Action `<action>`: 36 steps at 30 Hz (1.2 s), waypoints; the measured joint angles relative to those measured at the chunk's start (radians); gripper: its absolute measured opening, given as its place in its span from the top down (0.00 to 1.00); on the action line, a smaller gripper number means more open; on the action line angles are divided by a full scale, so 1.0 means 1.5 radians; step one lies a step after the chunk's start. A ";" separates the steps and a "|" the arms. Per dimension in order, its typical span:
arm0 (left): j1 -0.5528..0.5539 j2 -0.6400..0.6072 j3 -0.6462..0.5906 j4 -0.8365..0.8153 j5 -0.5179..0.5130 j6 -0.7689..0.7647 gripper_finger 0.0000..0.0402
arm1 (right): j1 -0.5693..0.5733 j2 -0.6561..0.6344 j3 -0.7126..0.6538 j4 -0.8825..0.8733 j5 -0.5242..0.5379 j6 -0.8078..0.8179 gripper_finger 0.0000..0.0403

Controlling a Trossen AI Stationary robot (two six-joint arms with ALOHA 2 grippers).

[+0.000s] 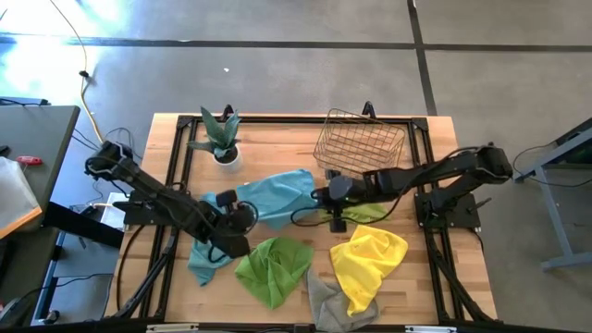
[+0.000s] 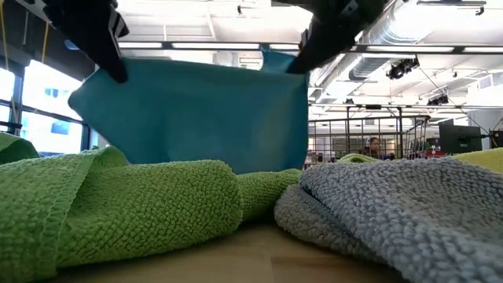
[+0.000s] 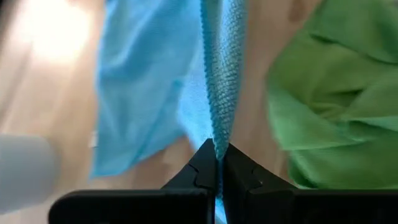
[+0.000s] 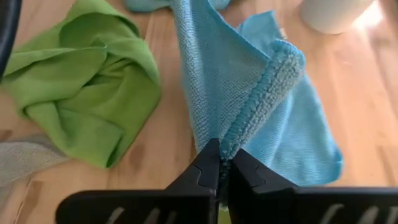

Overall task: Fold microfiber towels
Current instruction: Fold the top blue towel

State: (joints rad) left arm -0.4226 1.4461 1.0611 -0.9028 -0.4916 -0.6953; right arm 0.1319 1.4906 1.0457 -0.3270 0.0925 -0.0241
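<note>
A: Nearest the camera?
B: Grey towel (image 2: 409, 212) and green towel (image 2: 118, 204) on the worktop (image 1: 277, 139).
A: Behind the green towel?
B: Teal towel (image 2: 196, 110) held taut, left gripper (image 3: 217, 163) and right gripper (image 4: 222, 163) (jaws clamped on its edge); basket (image 1: 359, 141) beyond.

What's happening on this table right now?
Both arms hold one teal towel between them, lifted off the table. The left claw is shut on one edge and the right claw is shut on another, so the cloth hangs spread in the low view. A lime green towel, a yellow towel and a grey towel lie crumpled near the front edge, not yet folded. A wire basket and a potted plant stand at the back.
</note>
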 joint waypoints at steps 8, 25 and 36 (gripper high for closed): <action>-0.002 0.017 0.043 0.094 0.097 0.120 1.00 | 0.010 0.001 -0.036 0.073 0.007 -0.049 1.00; 0.020 0.012 0.116 0.067 0.235 0.085 1.00 | 0.010 0.001 -0.035 0.063 -0.001 -0.062 1.00; 0.021 0.046 0.073 0.077 0.216 0.095 1.00 | 0.021 0.000 -0.074 0.057 -0.057 0.034 1.00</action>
State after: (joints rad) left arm -0.3909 1.5147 1.1703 -0.7867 -0.1676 -0.5524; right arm 0.1636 1.4906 0.9345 -0.2417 0.0069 0.0270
